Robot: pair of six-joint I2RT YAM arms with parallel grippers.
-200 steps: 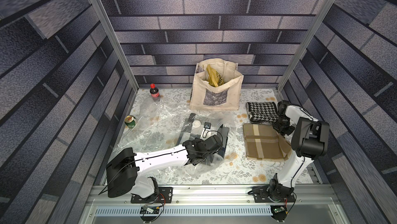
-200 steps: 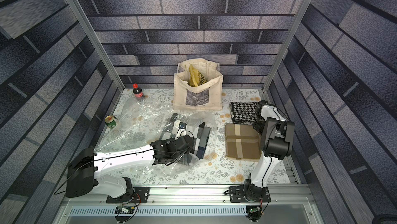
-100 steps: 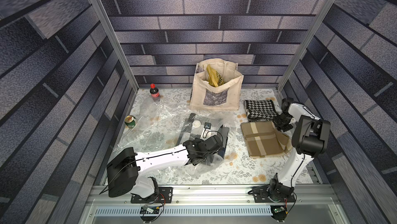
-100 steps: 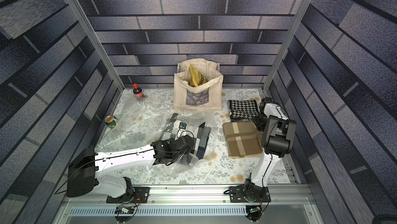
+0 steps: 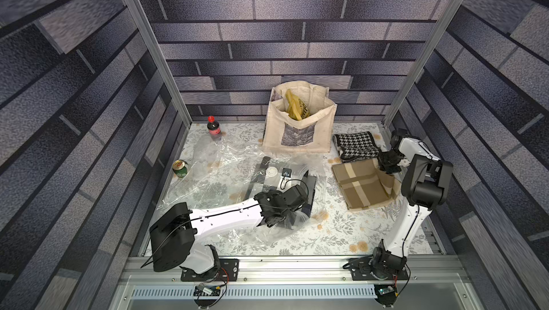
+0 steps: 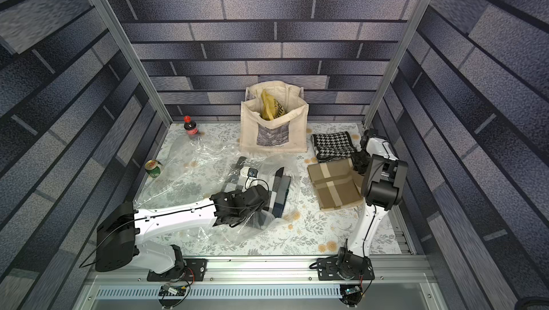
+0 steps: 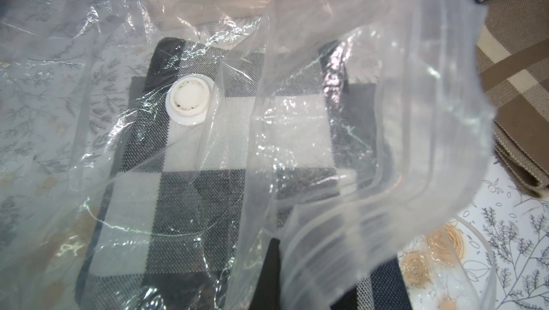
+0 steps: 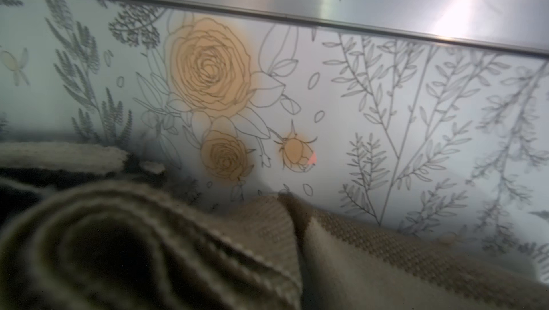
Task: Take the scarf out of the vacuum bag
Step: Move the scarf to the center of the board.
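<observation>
My left hand (image 5: pixel 292 219) is pinching the vacuum bag (image 7: pixel 386 115) mouth up so it gapes; checked scarf (image 7: pixel 237 133) lying inside. Right hand (image 5: pixel 387 165) is gripping the tan scarf (image 5: pixel 361 185), clearing it aside on the worktop (image 5: pixel 341 234).

Floral-print counter (image 5: pixel 341 234), and the cream tote bag (image 5: pixel 300 133) stands at its back edge. Left of the tote, a cola bottle (image 5: pixel 214 127); further forward, a green can (image 5: pixel 180 169) standing upright. In front of the tote sprawls the vacuum bag (image 5: pixel 225 174). Right of the tote, a houndstooth scarf (image 5: pixel 356 145), and just before it a tan plaid scarf (image 5: pixel 362 183).
</observation>
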